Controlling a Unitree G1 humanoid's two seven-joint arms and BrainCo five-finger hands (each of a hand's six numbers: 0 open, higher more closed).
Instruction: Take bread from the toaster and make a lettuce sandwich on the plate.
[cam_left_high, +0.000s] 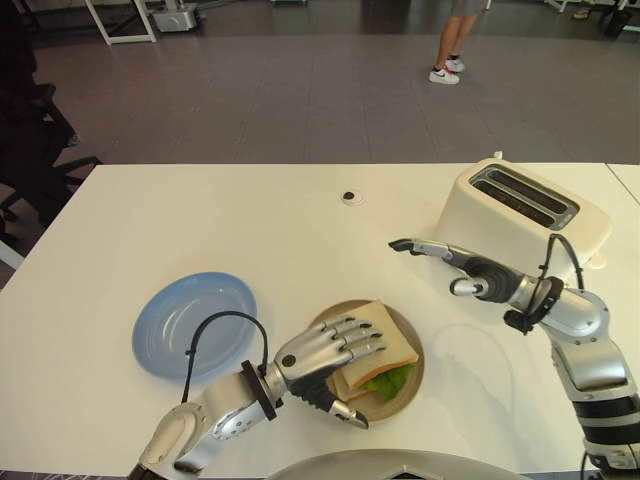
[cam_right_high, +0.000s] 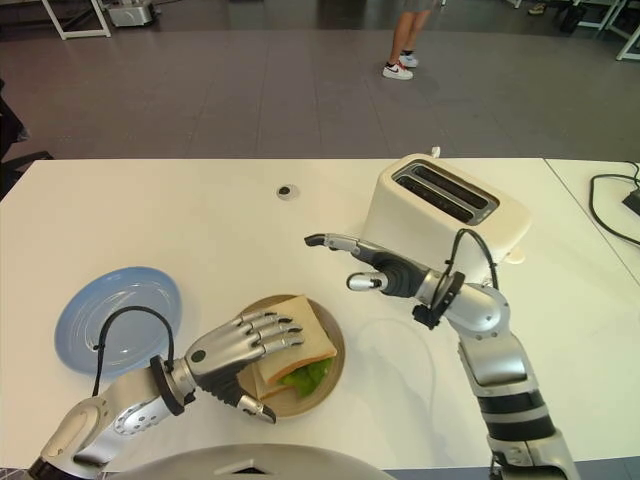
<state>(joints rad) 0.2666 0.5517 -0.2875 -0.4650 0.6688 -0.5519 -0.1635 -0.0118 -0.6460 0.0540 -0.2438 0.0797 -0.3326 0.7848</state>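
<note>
In the left eye view, a square slice of pale toasted bread (cam_left_high: 388, 335) is seen lying on green lettuce (cam_left_high: 386, 383) and a lower slice on the round brown plate (cam_left_high: 414, 372), near the front edge of the white surface (cam_left_high: 250, 220). The left hand (cam_left_high: 325, 358) is laid on the sandwich's left side, fingers stretched out across the top slice and thumb pointing along the plate's near rim; nothing is pinched. The sandwich thus lies directly under and to the right of that hand, its top slice tilted up toward the far right. A round light-blue plate (cam_left_high: 190, 325) is set just left. In the right eye view, the right hand (cam_right_high: 375, 268) is held spread and empty above the surface, between the white two-slot toaster (cam_right_high: 450, 215) and the sandwich, well apart from the bread. The toaster's slots appear dark and unfilled. The left hand is judged nearer; open room lies right of the plate.
</note>
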